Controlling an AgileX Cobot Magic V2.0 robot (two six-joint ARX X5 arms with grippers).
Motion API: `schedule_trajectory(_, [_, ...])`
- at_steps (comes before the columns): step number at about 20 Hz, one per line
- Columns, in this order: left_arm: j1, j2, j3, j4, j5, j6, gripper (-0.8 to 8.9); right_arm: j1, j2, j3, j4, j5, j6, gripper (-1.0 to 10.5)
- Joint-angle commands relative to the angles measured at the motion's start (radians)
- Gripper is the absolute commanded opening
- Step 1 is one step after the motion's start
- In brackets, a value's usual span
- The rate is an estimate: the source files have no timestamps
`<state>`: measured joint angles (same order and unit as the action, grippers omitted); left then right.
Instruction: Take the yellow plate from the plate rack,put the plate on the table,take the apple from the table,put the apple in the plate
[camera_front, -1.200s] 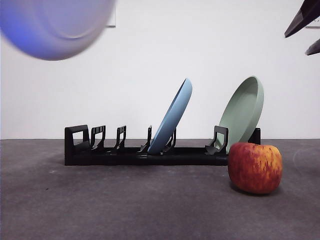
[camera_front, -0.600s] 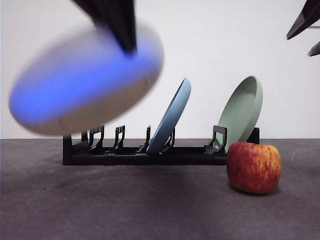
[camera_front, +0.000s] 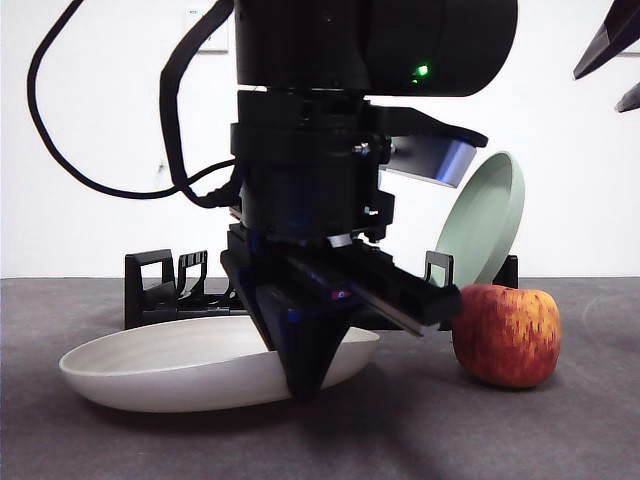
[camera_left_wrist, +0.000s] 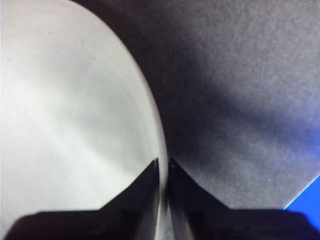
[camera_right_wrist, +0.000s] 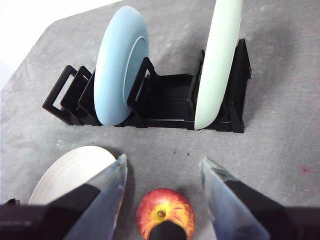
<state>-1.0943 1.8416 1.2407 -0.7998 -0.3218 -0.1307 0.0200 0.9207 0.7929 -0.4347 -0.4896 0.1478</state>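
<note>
Your left fingers (camera_left_wrist: 163, 167) pinch the yellow plate (camera_front: 180, 365) by its rim, low over the desk (camera_front: 520, 430) in front of the plate rack (camera_right_wrist: 165, 95). Right fingers (camera_right_wrist: 162, 172) spread, hovering high and to the right of the apple (camera_right_wrist: 165, 217) (nearer arm), beside the plate.

No legible text, label, brand name, number or sign appears in any view. The only marking present is a small green indicator light (camera_front: 422, 71) on the black arm housing, upper centre-right of the front view; it carries no characters. A pale rectangular object on the wall, at the top edge of the front view, is too partial to read.
</note>
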Motion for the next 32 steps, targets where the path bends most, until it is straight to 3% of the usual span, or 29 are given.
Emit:
schedule_trajectory(1, [0.001, 0.019, -0.011, 0.017, 0.072, 0.002, 2.85, 0.001, 0.002, 0.004, 0.003, 0.001, -0.007, 2.5])
schedule_trajectory(2, [0.001, 0.016, -0.011, 0.018, 0.070, 0.000, 3.64, 0.001, 0.002, 0.004, 0.003, 0.000, -0.008, 2.5])
schedule_trajectory(7, [0.000, -0.110, -0.010, 0.027, 0.064, 0.000, 3.77, 0.005, 0.002, 0.019, -0.018, -0.003, -0.032, 2.6])
schedule_trajectory(11, [0.002, -0.399, -0.010, 0.106, 0.035, -0.001, 3.77, 0.055, 0.008, 0.109, -0.106, 0.055, -0.097, 4.6])
schedule_trajectory(12, [0.002, -0.488, -0.010, 0.137, -0.004, 0.000, 3.77, 0.082, 0.012, 0.145, -0.142, 0.105, -0.124, 5.1])
schedule_trajectory(18, [0.003, -0.930, -0.010, 0.280, -0.336, 0.058, 3.77, 0.313, 0.138, 0.317, -0.330, 0.351, -0.194, 5.2])
schedule_trajectory(23, [0.003, -1.168, -0.010, 0.270, -0.587, 0.140, 3.77, 0.454, 0.333, 0.320, -0.334, 0.443, -0.194, 5.1])
schedule_trajectory(26, [0.003, -1.273, -0.010, 0.248, -0.646, 0.143, 3.77, 0.483, 0.484, 0.320, -0.333, 0.447, -0.194, 5.1])
schedule_trajectory(32, [0.003, -1.350, -0.010, 0.221, -0.662, 0.144, 3.77, 0.483, 0.734, 0.320, -0.328, 0.472, -0.191, 5.1])
